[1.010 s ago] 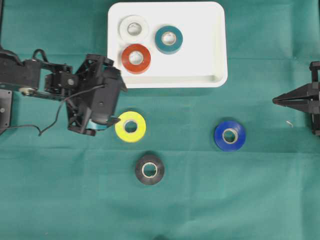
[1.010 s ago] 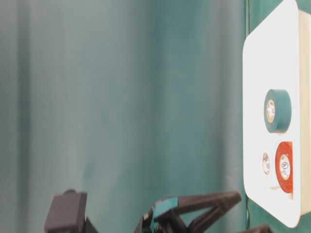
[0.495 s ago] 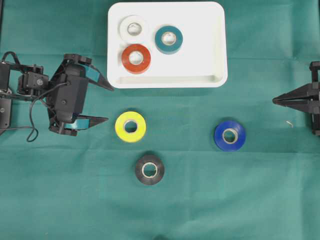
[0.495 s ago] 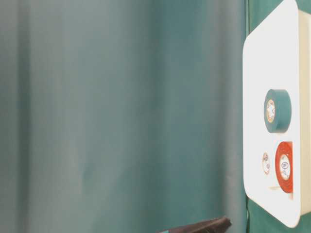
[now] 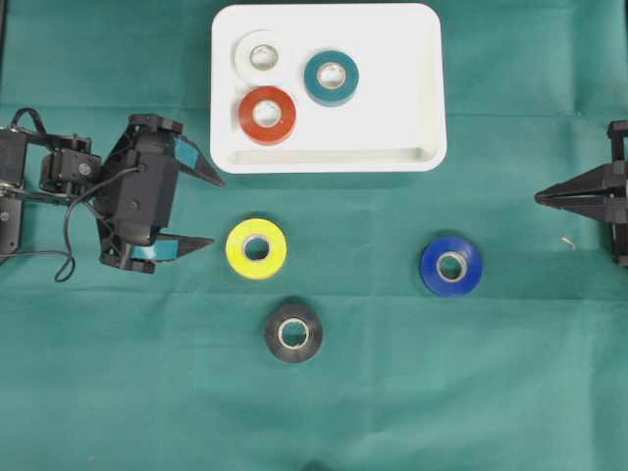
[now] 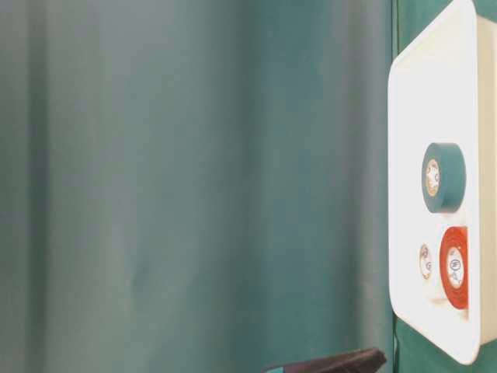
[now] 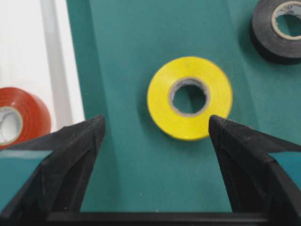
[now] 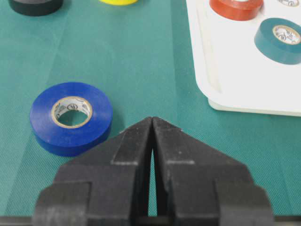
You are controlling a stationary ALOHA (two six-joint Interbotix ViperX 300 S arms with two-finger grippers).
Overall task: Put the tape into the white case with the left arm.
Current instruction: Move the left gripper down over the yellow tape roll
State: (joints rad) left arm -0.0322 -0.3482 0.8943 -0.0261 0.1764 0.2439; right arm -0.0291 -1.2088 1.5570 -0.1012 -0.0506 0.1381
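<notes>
Since second ago, left gripper (image 5: 209, 211) withdrawn from over yellow tape (image 5: 256, 248) toward frame left, now just left of roll, fingers spread wide, nothing held. Wrist view: yellow tape (image 7: 189, 98) ahead but off to the right, in line with right tip, untouched on green cloth (image 5: 392, 392). Judgement: not yet lined up for grasp, pick pending.
White case (image 5: 427, 88), upper centre: white, red, teal rolls inside.
Black tape (image 5: 293, 332), blue tape (image 5: 450, 266) outside on cloth.
Right gripper (image 5: 542, 198), right edge: pressed together, idle.
</notes>
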